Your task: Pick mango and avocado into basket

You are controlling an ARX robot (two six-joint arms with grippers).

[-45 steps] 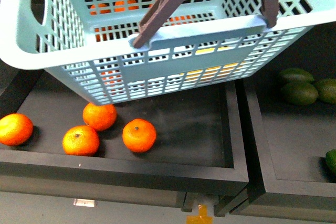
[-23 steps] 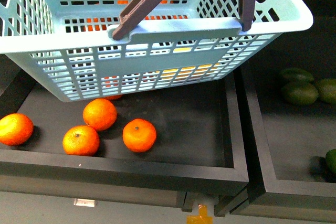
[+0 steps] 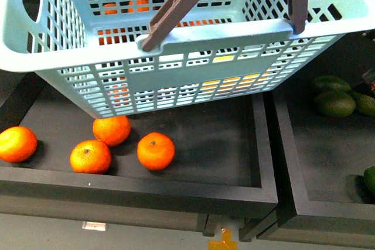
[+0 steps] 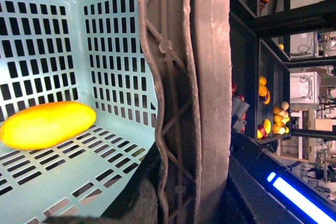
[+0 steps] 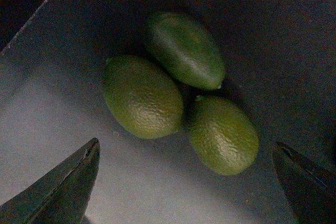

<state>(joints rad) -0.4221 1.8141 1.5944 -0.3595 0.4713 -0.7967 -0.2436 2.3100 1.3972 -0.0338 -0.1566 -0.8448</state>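
Observation:
The pale teal basket (image 3: 176,45) hangs tilted above the tray of oranges, its brown handles (image 3: 181,4) raised. My left gripper (image 4: 184,198) is shut on a handle (image 4: 194,98) of the basket. The yellow mango (image 4: 47,124) lies on the basket floor and shows as yellow through the slots (image 3: 234,80). Three dark green avocados (image 3: 334,103) lie together in the right-hand tray. In the right wrist view they are close below my right gripper (image 5: 185,146), which is open, its fingertips (image 5: 79,171) apart on either side of the nearest avocado (image 5: 223,134) and not touching it.
Several oranges (image 3: 155,150) lie in the black left tray (image 3: 258,191) under the basket. A raised black divider (image 3: 281,144) separates it from the avocado tray. Another green fruit (image 3: 370,180) sits at the right edge. Shelves with mixed fruit (image 4: 265,90) stand beyond the basket.
The hanging basket swung left and up, then came back right and a little lower. The oranges and avocados have not moved.

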